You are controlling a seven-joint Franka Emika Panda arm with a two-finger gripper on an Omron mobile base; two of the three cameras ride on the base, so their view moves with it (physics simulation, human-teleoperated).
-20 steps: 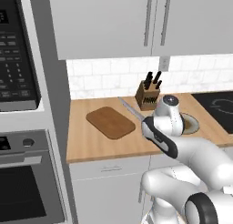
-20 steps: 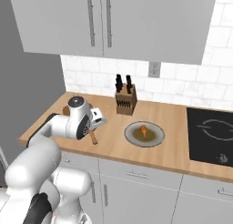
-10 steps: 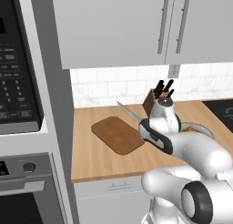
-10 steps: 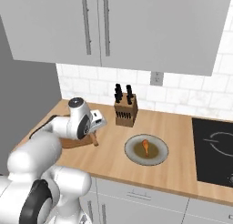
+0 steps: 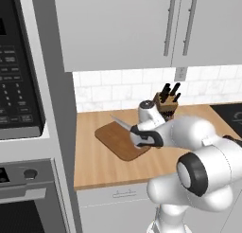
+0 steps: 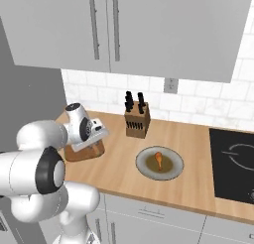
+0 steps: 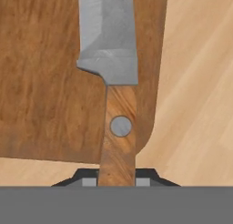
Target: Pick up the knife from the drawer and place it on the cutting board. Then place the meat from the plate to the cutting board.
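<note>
My gripper (image 7: 117, 181) is shut on the brown wooden handle of the knife (image 7: 119, 127). Its silver blade reaches out over the dark-brown cutting board (image 7: 45, 82), near the board's right edge. In the left base view the gripper (image 5: 138, 132) holds the knife (image 5: 120, 123) just above the cutting board (image 5: 120, 143), blade pointing back left. The meat (image 6: 158, 159), a small orange-brown chunk, lies on the round plate (image 6: 145, 167) to the right of the cutting board (image 6: 79, 152). A light grey drawer front (image 5: 118, 195) under the counter edge stands shut.
A wooden knife block (image 6: 136, 120) with black handles stands at the back by the tiled wall. A black cooktop (image 6: 233, 166) lies at the far right. An oven column (image 5: 28, 132) rises at the counter's left end. Grey wall cabinets hang overhead.
The whole picture has shifted as the base drove closer. The gripper, still shut on the knife, has gone from beside the board's right edge to over the board.
</note>
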